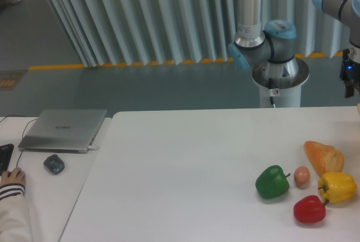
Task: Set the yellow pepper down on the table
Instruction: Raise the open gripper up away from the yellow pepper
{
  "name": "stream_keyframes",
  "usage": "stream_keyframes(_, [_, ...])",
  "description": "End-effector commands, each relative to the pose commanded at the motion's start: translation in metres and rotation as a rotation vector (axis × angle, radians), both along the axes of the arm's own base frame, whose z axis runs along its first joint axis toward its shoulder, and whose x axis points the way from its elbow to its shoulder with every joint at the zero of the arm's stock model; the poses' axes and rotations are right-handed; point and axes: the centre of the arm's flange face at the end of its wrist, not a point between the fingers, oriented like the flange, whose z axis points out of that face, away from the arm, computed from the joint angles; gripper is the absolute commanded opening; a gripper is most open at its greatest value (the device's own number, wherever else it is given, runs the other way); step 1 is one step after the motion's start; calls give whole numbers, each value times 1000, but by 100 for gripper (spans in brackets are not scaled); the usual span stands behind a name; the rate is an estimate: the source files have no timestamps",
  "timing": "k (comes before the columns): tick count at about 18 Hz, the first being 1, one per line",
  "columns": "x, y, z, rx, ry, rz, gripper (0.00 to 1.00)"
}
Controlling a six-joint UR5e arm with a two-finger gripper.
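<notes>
The glossy bright-yellow bell pepper (338,187) lies on the large plain white tabletop (185,169), close to its right edge, with its short dark stem pointing down and to the left. All other places here are given from this pepper.

Just up and left of it lies the orange-tan croissant-like bread (324,156), whose lower end seems to touch or nearly touch the pepper's top. Directly left sits a small tan egg (302,176), close by but apart. Further left, beyond the egg, rests the shiny green bell pepper (272,182). Below and left lies the shiny red bell pepper (309,209), just beside the yellow one, near its stem.

The dark two-finger gripper (349,79) hangs well above the yellow pepper, slightly to its right, at the right edge of the view. It is clear of the tabletop and touches nothing. Only a dark part with a small blue light shows, cut off by the edge, so whether its fingers are spread or closed cannot be told.

Far to the left, on the adjoining desk, lie a closed silver laptop (64,129), a dark grey mouse (54,164) and a person's hand (11,178) in a striped cuff.
</notes>
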Motion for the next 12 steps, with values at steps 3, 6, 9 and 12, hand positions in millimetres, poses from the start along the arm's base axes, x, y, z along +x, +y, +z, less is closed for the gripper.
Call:
stream_keyframes(3, [1, -7, -1, -4, -5, 9, 100])
stream_keyframes(6, [-3, -13, 0, -5, -4, 23, 100])
stream_keyframes(9, [-2, -15, 0, -6, -6, 26, 100])
stream_keyframes(12, [-6, -22, -4, -9, -12, 41, 100])
